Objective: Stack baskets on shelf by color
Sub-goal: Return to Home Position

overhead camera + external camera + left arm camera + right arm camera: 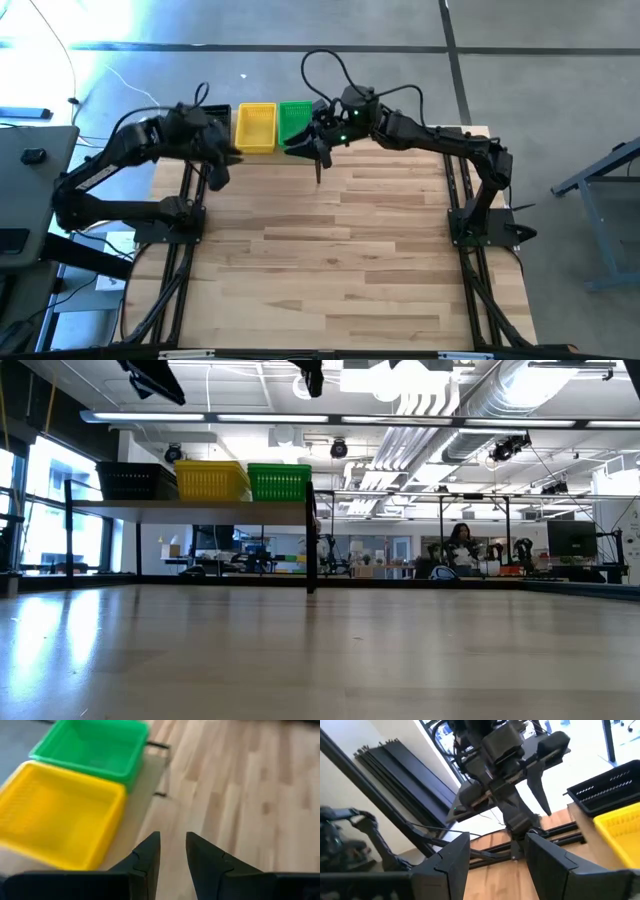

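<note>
Baskets (256,128) sit in row on shelf (200,506) at far edge of desk (340,250): black basket (135,481), yellow basket (210,481), green basket (278,481), side by side, pretty much touching. Can't tell from my end how many are stacked per color. Left tool (172,837) hangs above desk just in front of shelf, narrow gap, holding nothing. Right tool (497,840) up in air by green end, part open, empty too.
</note>
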Tool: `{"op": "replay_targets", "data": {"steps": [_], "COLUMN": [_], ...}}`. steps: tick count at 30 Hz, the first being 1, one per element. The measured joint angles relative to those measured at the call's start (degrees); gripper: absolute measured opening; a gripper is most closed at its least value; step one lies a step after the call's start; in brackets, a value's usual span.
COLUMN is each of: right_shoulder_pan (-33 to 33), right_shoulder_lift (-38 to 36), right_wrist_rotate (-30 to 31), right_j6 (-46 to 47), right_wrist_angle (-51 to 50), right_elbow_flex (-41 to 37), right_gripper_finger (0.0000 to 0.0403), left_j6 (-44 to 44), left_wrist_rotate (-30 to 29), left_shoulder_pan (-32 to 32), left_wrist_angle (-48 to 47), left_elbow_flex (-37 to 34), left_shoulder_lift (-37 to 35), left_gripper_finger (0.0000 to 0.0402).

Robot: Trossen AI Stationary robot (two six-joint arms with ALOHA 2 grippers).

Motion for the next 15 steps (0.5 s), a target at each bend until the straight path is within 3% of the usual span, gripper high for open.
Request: {"op": "replay_targets", "data": {"steps": [6, 15], "right_shoulder_pan": [3.0, 8.6], "right_shoulder_lift": [-0.2, -3.4], "right_wrist_rotate": [4.4, 15.2], "right_j6": [4.1, 4.1], "right_wrist_angle": [0.6, 0.6], "right_elbow_flex": [0.0, -0.1], "right_gripper_finger": [0.017, 0.017], "left_j6": [-5.7, -11.6], "left_wrist_rotate": [3.1, 2.7], "left_shoulder_pan": [-6.6, -14.1], "left_wrist_angle": [10.0, 23.7], "left_elbow_flex": [-10.5, -27.9], "left_shoulder_lift": [-8.0, -20.8], "left_gripper_finger": [0.0085, 0.0085]}}
